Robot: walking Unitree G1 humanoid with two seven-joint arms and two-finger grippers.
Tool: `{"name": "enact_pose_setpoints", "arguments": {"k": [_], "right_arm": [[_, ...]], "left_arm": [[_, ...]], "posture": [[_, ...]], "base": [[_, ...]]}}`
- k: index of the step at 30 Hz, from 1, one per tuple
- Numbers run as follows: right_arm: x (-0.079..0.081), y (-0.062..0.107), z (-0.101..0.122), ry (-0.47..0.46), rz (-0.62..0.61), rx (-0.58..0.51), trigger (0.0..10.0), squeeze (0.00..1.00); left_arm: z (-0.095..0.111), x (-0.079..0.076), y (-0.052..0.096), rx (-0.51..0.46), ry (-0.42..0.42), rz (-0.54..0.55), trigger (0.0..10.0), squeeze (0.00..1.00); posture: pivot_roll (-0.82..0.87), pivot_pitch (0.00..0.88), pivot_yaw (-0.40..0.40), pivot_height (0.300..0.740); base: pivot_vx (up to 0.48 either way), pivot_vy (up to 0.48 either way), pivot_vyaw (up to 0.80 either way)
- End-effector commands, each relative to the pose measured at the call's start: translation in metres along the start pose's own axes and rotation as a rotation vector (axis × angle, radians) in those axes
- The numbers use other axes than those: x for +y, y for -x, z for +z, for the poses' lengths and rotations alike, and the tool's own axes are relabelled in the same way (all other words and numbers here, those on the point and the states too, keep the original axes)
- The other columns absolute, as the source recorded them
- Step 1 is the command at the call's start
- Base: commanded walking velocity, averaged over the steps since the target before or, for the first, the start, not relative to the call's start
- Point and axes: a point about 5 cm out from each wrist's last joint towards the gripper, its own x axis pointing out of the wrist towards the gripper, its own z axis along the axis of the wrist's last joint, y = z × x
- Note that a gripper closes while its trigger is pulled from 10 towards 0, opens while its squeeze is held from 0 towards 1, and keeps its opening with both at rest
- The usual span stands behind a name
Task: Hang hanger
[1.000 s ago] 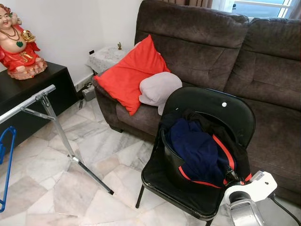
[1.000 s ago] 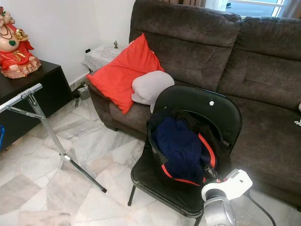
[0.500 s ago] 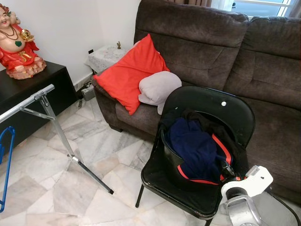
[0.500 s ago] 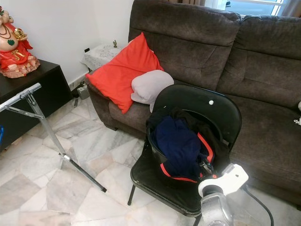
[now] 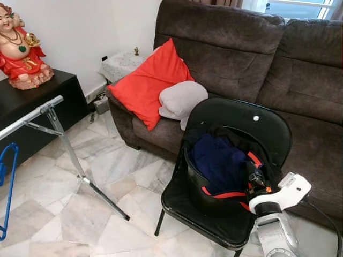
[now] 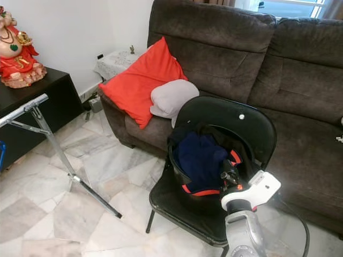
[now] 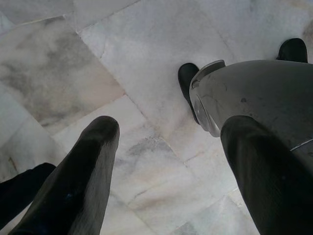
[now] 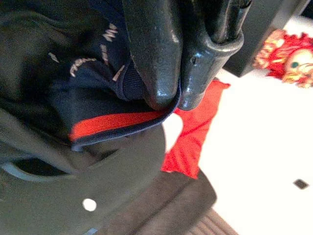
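Note:
A navy garment with red trim lies in a black basket on a black chair. My right gripper reaches into the basket's right side and is shut on the garment's red-edged hem, as the right wrist view shows close up. A blue hanger hangs at the far left edge, below a silver drying-rack bar. Well away from the chair, my left gripper hangs open over the marble floor.
A brown sofa with a red cushion and a grey one stands right behind the chair. The rack's slanted leg crosses the floor on the left. A black cabinet carries a red figurine.
My right arm has risen and moved forward to the basket; its black fingers now sit at the garment's red trim, which looks lifted slightly.

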Motion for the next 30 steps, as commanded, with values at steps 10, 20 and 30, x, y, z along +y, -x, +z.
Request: {"name": "enact_pose_setpoints", "arguments": {"k": [10,20,30], "right_arm": [[0.038,0.002,0.013,-0.013,0.206,-0.095,0.0,0.00],[0.056,-0.001,0.033,-0.033,0.282,-0.175,0.0,0.00],[0.064,0.002,0.039,-0.023,0.317,-0.180,0.0,0.00]], "left_arm": [[-0.010,-0.009,0.001,0.046,-0.013,-0.039,10.0,0.00],[-0.010,-0.009,0.001,0.044,-0.011,-0.039,10.0,0.00],[-0.010,-0.010,0.001,0.045,-0.009,-0.041,10.0,0.00]], "posture": [[0.00,0.056,0.024,0.740],[-0.01,0.054,0.023,0.740],[-0.01,0.060,0.019,0.740]], "base": [[0.000,0.000,0.00],[0.000,0.000,0.00],[0.000,0.000,0.00]]}}
